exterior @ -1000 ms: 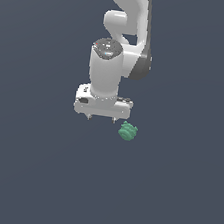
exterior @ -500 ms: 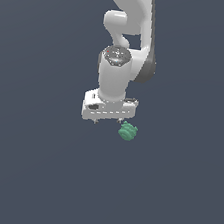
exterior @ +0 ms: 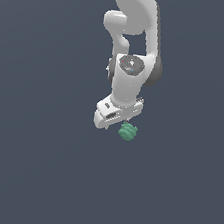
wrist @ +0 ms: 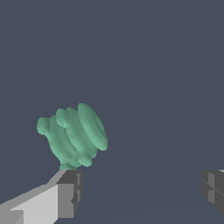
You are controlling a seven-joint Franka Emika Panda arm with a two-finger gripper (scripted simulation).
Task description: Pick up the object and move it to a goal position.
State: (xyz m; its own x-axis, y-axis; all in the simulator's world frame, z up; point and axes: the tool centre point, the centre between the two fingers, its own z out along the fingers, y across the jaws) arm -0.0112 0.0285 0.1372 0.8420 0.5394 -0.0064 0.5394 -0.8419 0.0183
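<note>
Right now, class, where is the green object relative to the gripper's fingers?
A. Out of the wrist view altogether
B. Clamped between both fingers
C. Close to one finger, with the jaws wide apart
C: in the wrist view the green object sits just by one finger, the other far off, so the gripper is open.

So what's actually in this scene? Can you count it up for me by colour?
Green: 1, the small lumpy object
White: 1, the robot arm with its gripper, whose dark-padded fingers stand wide apart
Total: 2, over a plain dark grey background
</note>
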